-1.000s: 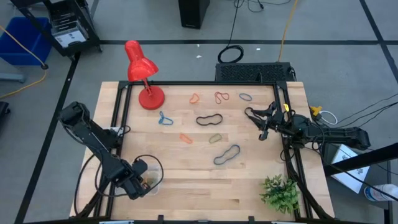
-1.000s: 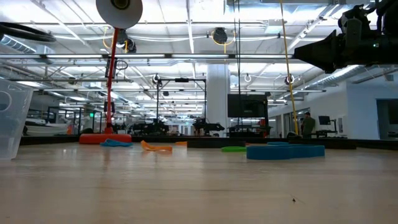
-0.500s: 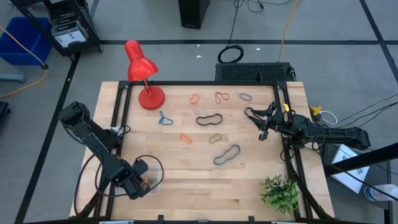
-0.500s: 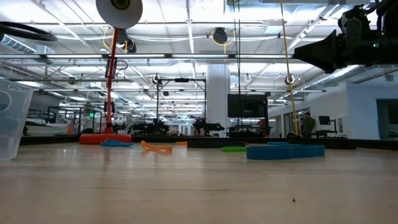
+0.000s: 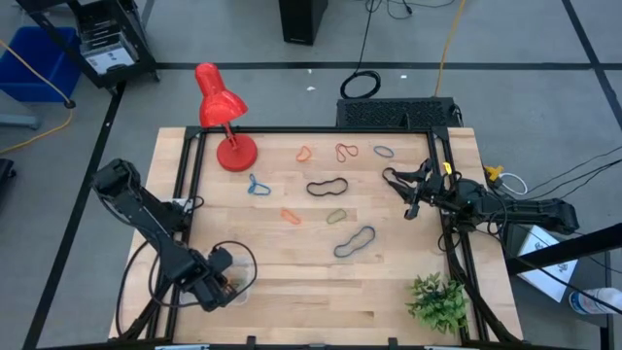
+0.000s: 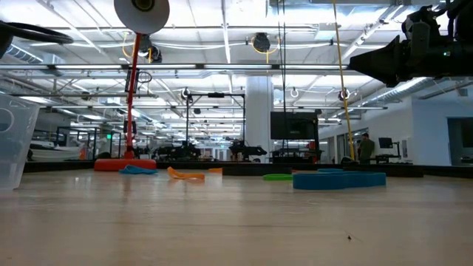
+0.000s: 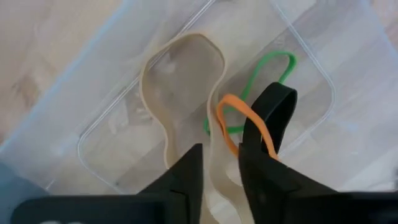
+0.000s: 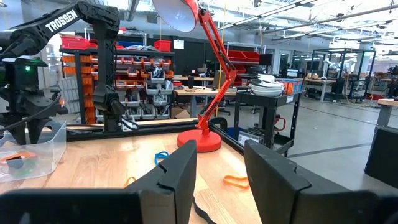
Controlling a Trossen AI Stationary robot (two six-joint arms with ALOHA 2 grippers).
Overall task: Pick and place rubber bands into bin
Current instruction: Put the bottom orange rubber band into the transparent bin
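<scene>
Four bands (tan (image 7: 180,87), green (image 7: 273,68), orange (image 7: 239,118), black) in clear bin (image 7: 124,93); left gripper (image 7: 221,165) above, fingers slightly apart, releasing. Next: lift clear, fetch more. Right gripper (image 8: 221,165) open, idle.

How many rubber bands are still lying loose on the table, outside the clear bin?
9: orange band, red band and blue band along the far side; blue band, two black bands, second orange band, green band, and long dark band nearer. Others may be hidden.
</scene>
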